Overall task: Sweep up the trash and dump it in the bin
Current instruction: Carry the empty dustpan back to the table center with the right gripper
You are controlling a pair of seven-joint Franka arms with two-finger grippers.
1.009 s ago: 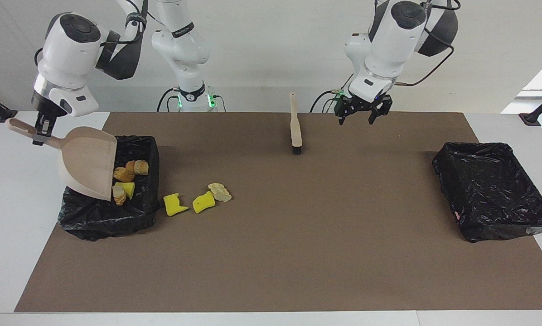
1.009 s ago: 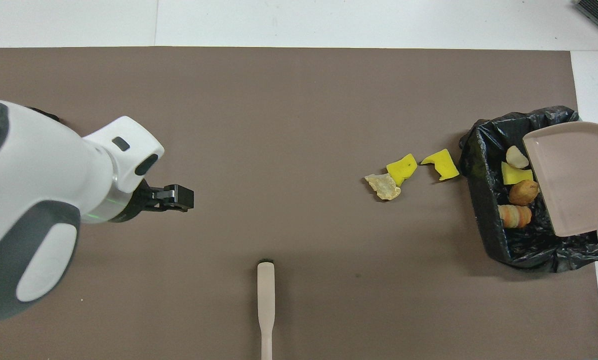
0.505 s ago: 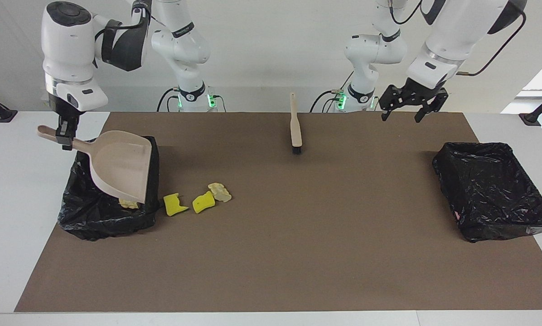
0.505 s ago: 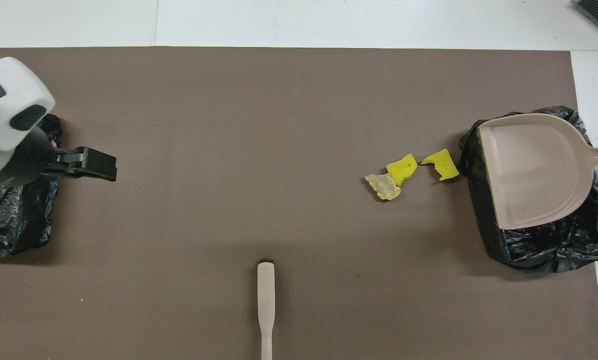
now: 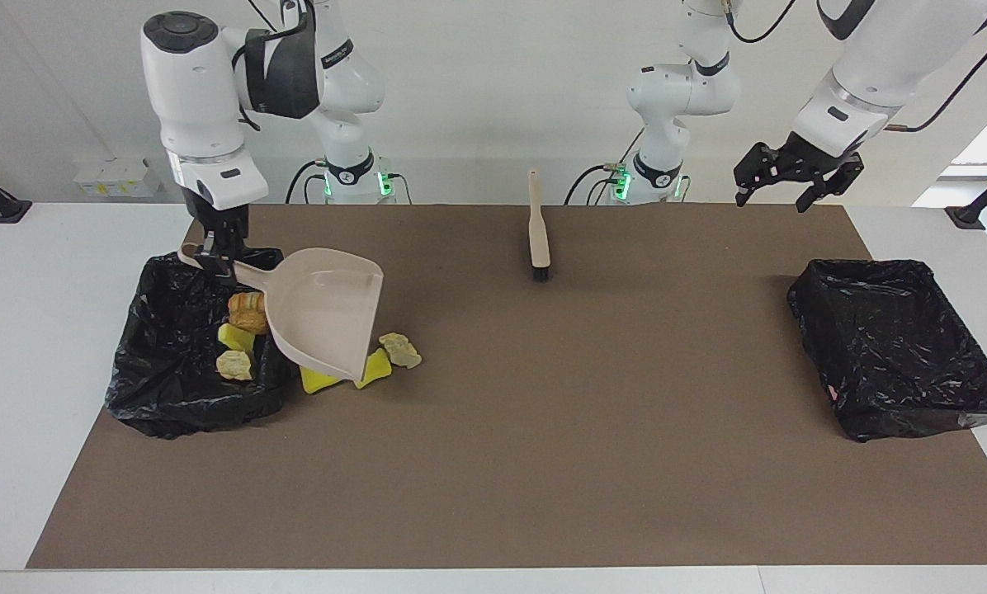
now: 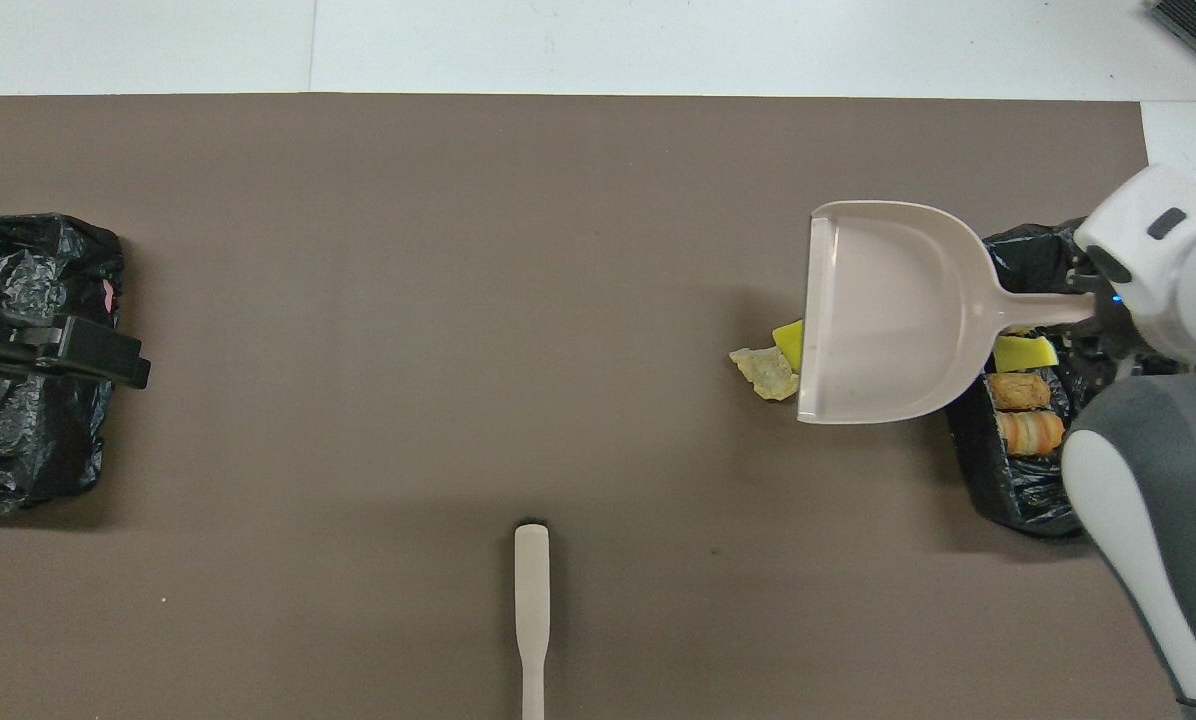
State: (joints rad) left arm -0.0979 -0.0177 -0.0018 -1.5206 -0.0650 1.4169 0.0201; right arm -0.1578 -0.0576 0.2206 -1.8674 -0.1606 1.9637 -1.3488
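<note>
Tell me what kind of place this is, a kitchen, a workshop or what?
Most likely a robotics lab: two arms mounted at a white table, a brown mat as a work surface, and staged props, bag-lined bins and a dustpan.

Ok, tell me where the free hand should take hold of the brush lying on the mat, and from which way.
Grip the brush by its long flat beige handle, about midway, coming straight down from above with the fingers across its narrow width. It lies flat, the handle toward the robots and the dark bristle head away from them. The left hand is open and free.

Brush point(image 5: 538, 227) lying flat, apparently, near robots; brown mat point(image 5: 543, 462) covers table.
</note>
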